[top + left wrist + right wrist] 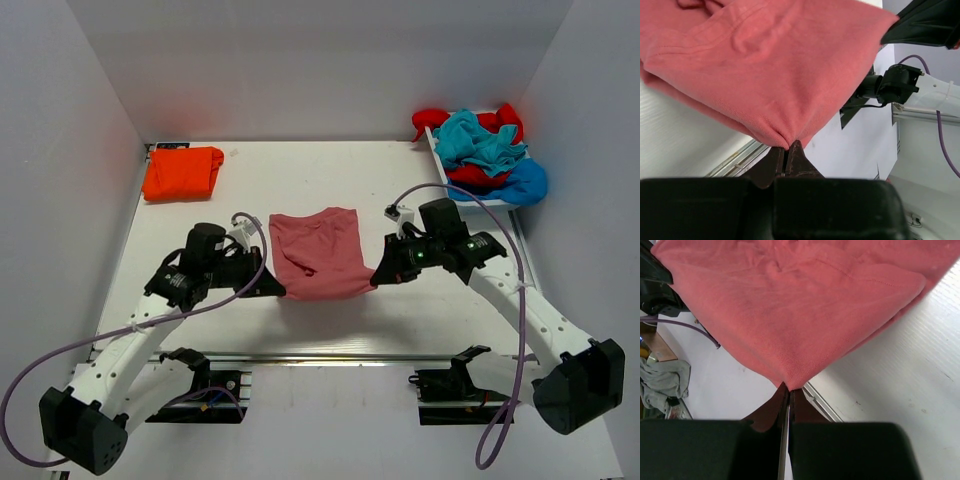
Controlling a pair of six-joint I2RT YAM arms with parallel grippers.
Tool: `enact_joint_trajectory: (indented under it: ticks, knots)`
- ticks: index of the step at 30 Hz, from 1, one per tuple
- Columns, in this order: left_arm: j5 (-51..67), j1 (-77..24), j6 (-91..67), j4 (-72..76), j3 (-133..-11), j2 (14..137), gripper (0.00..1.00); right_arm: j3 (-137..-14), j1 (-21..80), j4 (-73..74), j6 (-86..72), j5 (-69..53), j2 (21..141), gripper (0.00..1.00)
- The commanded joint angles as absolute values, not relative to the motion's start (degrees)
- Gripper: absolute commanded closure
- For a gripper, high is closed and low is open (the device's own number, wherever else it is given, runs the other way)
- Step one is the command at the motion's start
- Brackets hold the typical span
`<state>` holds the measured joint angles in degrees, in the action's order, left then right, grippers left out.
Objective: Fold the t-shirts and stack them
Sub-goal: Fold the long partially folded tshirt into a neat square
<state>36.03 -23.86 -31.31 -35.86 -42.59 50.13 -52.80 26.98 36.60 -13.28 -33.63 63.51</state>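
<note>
White walls close in a matte white table [300, 180]. At its far left lies the orange shirt [182, 172], folded into a rough rectangle. At the middle, the pink-red shirt [318, 252] lies doubled over, with its near corners held up by the two arms. The near left corner is in the left gripper [274, 289], and the near right corner is in the right gripper [377, 278].

The overhead view does not resolve the fingertips; the wrist views do. On the left wrist, dark fingers [800, 160] are pressed together on a gathered point of soft, fine-knit cloth, and a stitched hem line shows above. On the right wrist, the fingers [771, 412] pinch the other corner the same way.

At the far right, a white tray [434, 148] carries the heap of shirts [480, 145] in red, teal and blue, crumpled, seen from above only. Only the right wrist view shows a gray cloth [662, 382] lying off the table.
</note>
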Motion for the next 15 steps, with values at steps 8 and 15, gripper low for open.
enact_joint_trajectory:
  ticks: [8,15]
  knots:
    - [27.88,-22.94,-31.72,-36.47,-49.64,56.34,1.0,-60.55,25.14,31.56,-15.82,-24.27,67.32,1.0]
    - [17.68,-22.41,-32.43,-36.39,-55.89,62.48,1.0,-68.46,23.82,29.62,-14.68,-21.27,73.9,1.0]
